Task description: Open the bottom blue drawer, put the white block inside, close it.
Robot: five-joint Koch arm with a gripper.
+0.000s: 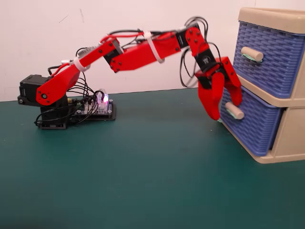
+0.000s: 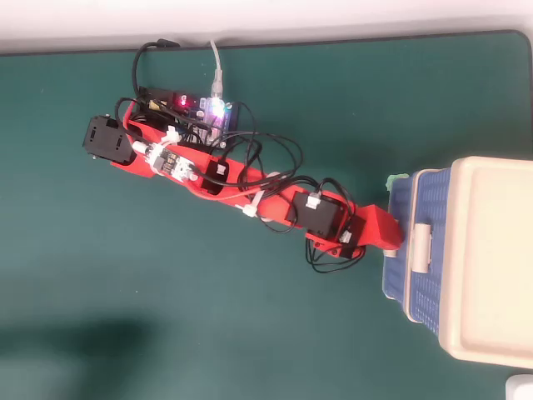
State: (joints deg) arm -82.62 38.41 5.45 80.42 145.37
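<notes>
The green bench (image 1: pixel 143 181) takes up most of both views, with a white wall behind it in the fixed view. At its right side stands the beige-framed drawer unit (image 1: pixel 290 138), seen from above as a pale rectangular top (image 2: pixel 491 258). The upper blue drawer (image 1: pixel 269 57) is shut in its frame, its beige handle (image 1: pixel 251 54) pointing out toward the arm.

The red arm (image 1: pixel 133 52) is stretched from its black base (image 1: pixel 35 93) at the left of the fixed view across to the unit, with black cables looped along it; in the overhead view it runs diagonally (image 2: pixel 241 183) toward the drawers. Beside the base a small circuit board (image 1: pixel 97 107) is lit pink.

The bottom blue drawer (image 1: pixel 250 124) is seen pushed nearly home in the frame, its woven front projecting only a little past the upper tier (image 2: pixel 398 267). Its beige handle (image 1: pixel 233 110) lies between the two red jaws of the tool (image 1: pixel 225 109), which are spread moderately apart and straddle it; whether they touch the handle cannot be told.

The white block is not visible in either view.
</notes>
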